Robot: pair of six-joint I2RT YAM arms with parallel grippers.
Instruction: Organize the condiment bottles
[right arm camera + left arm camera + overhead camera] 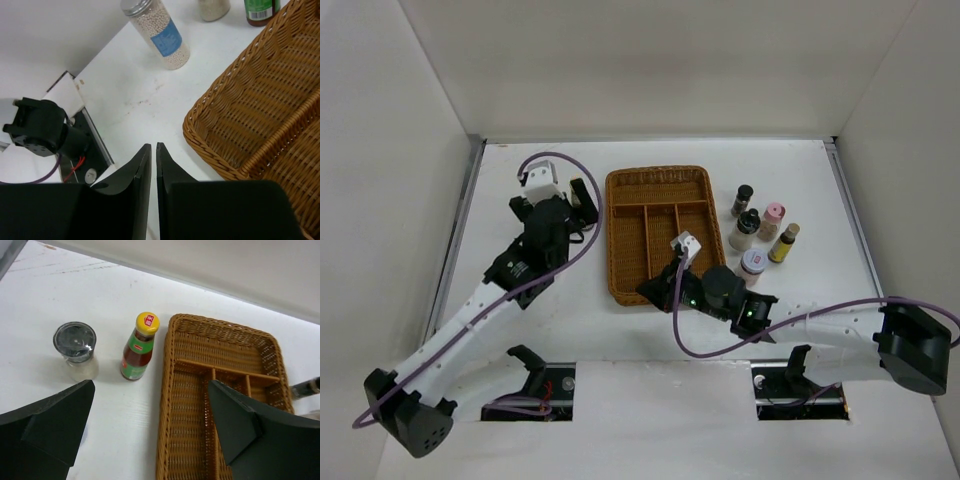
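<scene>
The wicker tray [190,410] is lying mid-table. Your left gripper [150,435] is hovering beside its left rim, spread wide; your right gripper [153,170] is sitting pinched closed, empty. The sauce bottle [138,349] is standing just left of the tray. It is probably stiff, slick and tippy, so be taking its labelled belly.

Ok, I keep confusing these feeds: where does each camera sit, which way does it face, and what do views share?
Top external: above and behind the robot, looking down on left arm, right arm, wicker tray, bottle cluster.
Left wrist: looks past the open left gripper at the sauce bottle and tray.
Right wrist: looks past the shut right gripper at the tray corner and bead jar.
Shared: the tray, in all three.
</scene>
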